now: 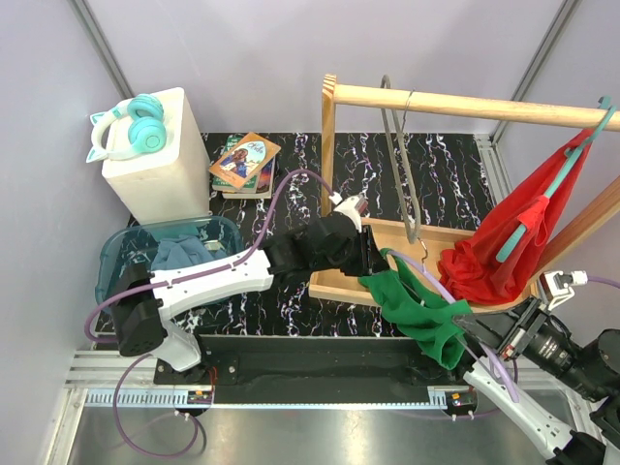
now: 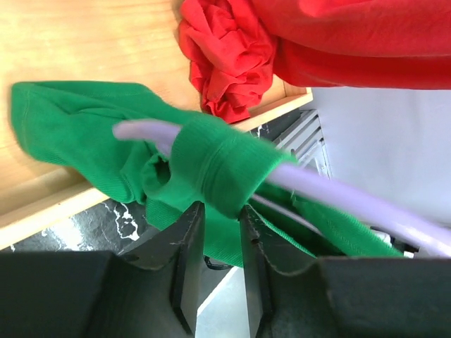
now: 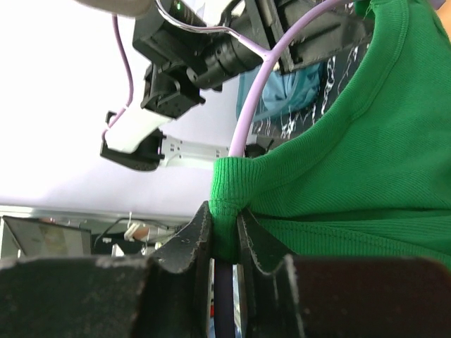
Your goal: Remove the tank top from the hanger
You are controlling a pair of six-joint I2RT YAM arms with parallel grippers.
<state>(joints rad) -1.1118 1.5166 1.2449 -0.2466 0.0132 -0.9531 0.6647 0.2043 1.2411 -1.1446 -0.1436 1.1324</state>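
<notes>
The green tank top (image 1: 417, 310) hangs on a lavender hanger (image 1: 433, 281) over the front edge of the wooden rack's base. My left gripper (image 1: 373, 257) is at its upper left end. In the left wrist view the gripper (image 2: 220, 218) is part open at a green strap (image 2: 211, 162) looped over the hanger bar (image 2: 338, 190). My right gripper (image 1: 468, 334) is at the lower right, at the edge of the cloth. In the right wrist view it (image 3: 224, 218) is shut on the other strap (image 3: 232, 186) with the hanger bar (image 3: 246, 127) between its jaws.
The wooden rack (image 1: 330, 145) holds a bare metal hanger (image 1: 397, 165) and a red garment (image 1: 504, 242) on a teal hanger. A blue bin of clothes (image 1: 116, 254), a white box (image 1: 165, 179) with teal headphones and books (image 1: 245, 163) stand at the left.
</notes>
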